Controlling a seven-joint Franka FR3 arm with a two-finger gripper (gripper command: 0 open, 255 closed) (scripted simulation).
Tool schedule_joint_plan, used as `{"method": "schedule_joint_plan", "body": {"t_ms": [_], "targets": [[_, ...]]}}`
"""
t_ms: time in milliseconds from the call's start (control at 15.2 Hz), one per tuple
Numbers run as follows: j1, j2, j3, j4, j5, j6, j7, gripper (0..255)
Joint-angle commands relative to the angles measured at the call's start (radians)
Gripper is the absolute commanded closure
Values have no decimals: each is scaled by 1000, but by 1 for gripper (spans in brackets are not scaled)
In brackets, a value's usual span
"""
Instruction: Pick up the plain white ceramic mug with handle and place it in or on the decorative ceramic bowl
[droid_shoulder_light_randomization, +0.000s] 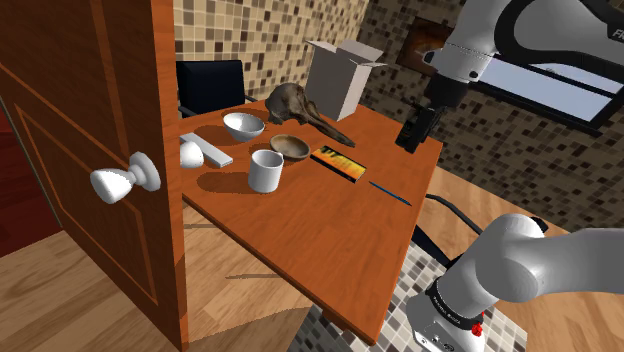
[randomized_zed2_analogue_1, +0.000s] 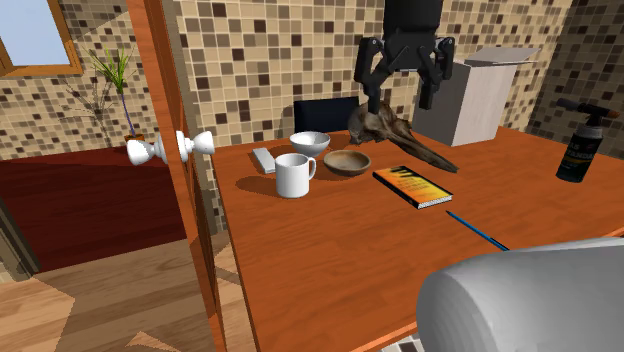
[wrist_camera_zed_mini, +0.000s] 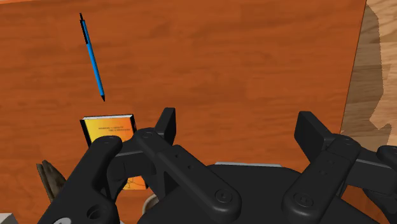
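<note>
Reading across the second exterior view, we first meet a brown wooden door seen edge-on, with a white knob on each face. To its right begins the reddish-brown wooden table. Near the table's left edge lies a small flat grey block. Just right of the block stands the plain white mug, upright on the tabletop, with its handle turned to that view's right and nothing touching it. Behind the mug, a little to the right, sits a white round bowl. Beside the mug on its right is a shallow brown bowl with a paler inside, close to the mug but apart from it. Next comes a dark brown long-snouted animal skull, lying behind the brown bowl. Above the skull hangs the all-black two-finger gripper, well clear of the table. Its jaws stand wide apart with nothing between them, as the wrist view also shows. In front of the skull lies an orange and yellow book, and further right a slim blue pen. A tall white open-topped box stands at the back of the table, and a black bottle with a yellow label stands near its right edge.
</note>
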Motion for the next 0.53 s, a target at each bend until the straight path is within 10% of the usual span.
{"method": "schedule_joint_plan", "body": {"t_ms": [0, 462], "targets": [[0, 0, 0, 0, 0, 0, 0, 0], [14, 203, 70, 13, 35, 206, 60, 0]]}}
